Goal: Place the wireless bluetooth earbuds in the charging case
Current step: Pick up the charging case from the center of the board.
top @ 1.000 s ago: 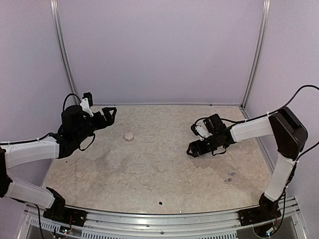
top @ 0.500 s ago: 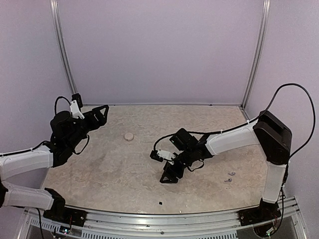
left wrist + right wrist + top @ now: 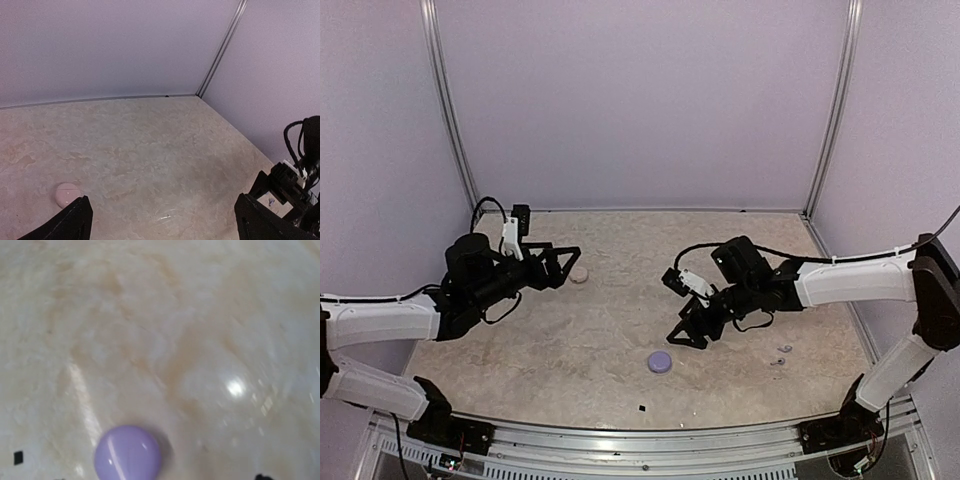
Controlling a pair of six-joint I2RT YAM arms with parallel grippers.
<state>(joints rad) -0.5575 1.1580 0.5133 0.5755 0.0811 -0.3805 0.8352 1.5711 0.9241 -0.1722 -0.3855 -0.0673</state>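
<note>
A round purple charging case (image 3: 661,361) lies shut on the table near the front middle, and it fills the lower left of the right wrist view (image 3: 128,453). My right gripper (image 3: 687,339) hovers just above and right of it, open and empty. Two tiny pale earbuds (image 3: 781,354) lie on the table further right, under the right forearm. A second case, round and pale pink (image 3: 579,273), sits at the back left. My left gripper (image 3: 566,268) hangs open just left of the pink case (image 3: 67,194), nothing between its fingers (image 3: 76,223).
Lilac walls close the table at the back and on both sides, with metal corner posts (image 3: 828,110). A small black speck (image 3: 642,408) lies near the front edge. The right arm (image 3: 300,170) shows at the right edge of the left wrist view.
The purple case now lies bare where my right gripper stood half a second ago; that gripper has drawn back to the right. My left gripper has swung right, up to the pink case.
</note>
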